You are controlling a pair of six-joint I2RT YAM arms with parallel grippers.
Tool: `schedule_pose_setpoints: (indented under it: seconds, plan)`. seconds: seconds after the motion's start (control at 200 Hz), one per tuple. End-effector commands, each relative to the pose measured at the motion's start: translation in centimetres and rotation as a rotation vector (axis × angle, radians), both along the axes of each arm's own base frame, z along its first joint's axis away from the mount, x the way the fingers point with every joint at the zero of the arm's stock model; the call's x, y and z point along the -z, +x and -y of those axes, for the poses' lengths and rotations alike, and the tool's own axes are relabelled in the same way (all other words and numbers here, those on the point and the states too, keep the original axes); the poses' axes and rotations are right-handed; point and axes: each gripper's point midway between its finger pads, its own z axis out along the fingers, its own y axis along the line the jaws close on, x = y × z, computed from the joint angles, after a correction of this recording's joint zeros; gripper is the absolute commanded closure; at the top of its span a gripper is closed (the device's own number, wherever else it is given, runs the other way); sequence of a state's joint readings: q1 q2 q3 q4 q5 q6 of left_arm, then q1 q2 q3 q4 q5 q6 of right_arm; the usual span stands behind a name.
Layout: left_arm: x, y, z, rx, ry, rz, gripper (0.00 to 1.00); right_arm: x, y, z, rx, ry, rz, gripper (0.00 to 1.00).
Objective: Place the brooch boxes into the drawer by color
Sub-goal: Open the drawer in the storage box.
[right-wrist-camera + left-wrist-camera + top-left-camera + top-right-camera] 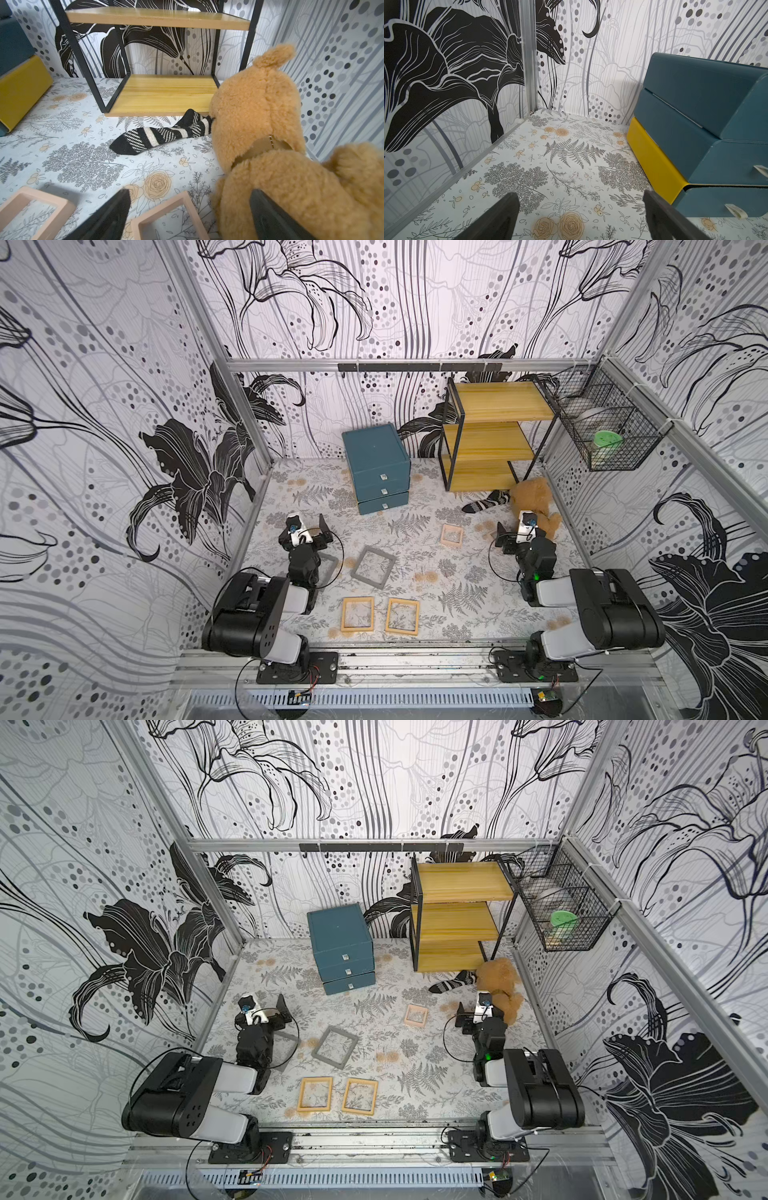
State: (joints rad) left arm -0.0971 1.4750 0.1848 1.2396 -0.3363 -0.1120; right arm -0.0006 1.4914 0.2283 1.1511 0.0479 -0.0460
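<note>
**Top views find every brooch box on the tabletop, none yet in a drawer**

Both hands are seen spread wide and empty. The left hand is held low at 9 o'clock of the tabletop, turned toward the teal chest at 12 o'clock. The right hand is held low at 3 o'clock. This is judged a ready pose, with no grasp begun.

The boxes are laid flat and apart, presumably so that each can be taken singly. A grey brooch box is placed at the centre. A second grey box, toward 9 o'clock, is partly covered by the left arm. A yellow-tan box and the other yellow-tan box are set side by side at 6 o'clock. A pink-beige box is found toward 2 o'clock, near the right hand.

The lowest drawer is seen standing slightly proud of the two above, judged ajar for loading.

In the right wrist view a second pink-beige box is shown between the open fingers; from above it is hidden by the hand. A teddy bear and a striped sock are shown close by. Only in the wrist views is a yellow side seen along the chest's lowest tier.
</note>
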Motion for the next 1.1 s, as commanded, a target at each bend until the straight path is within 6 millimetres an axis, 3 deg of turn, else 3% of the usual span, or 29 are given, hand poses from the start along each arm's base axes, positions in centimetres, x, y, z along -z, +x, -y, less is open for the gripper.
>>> schedule_pose_setpoints:
  seconds: [0.0, 0.561, 0.706, 0.806, 0.951, 1.097]
  plan:
    - [-0.8, 0.2, 0.0, 0.003, -0.009, 0.032, 0.02, -0.2, 0.3, 0.0, -0.007, -0.005, 0.002, 0.04]
    - [-0.8, 0.1, 0.0, 0.003, -0.006, 0.031, 0.02, -0.2, 0.3, 0.0, -0.007, -0.007, 0.005, 0.04]
    - [-3.0, 0.5, -0.1, -0.057, 0.013, -0.002, 0.02, -1.5, 2.1, 0.9, 0.051, 0.007, -0.117, 0.04]
    - [-5.6, 0.9, -0.1, -0.068, -0.019, 0.022, 0.02, -5.9, 3.3, 0.0, -0.001, 0.033, -0.016, 0.04]
    - [-11.8, 0.7, 0.3, -0.065, -0.073, 0.151, 0.02, -13.4, 3.9, -0.5, 0.009, 0.04, 0.104, 0.04]
    - [-20.7, 1.4, 2.6, 0.004, -0.053, 0.243, 0.02, -25.7, 2.5, -1.8, -0.012, 0.061, 0.299, 0.04]
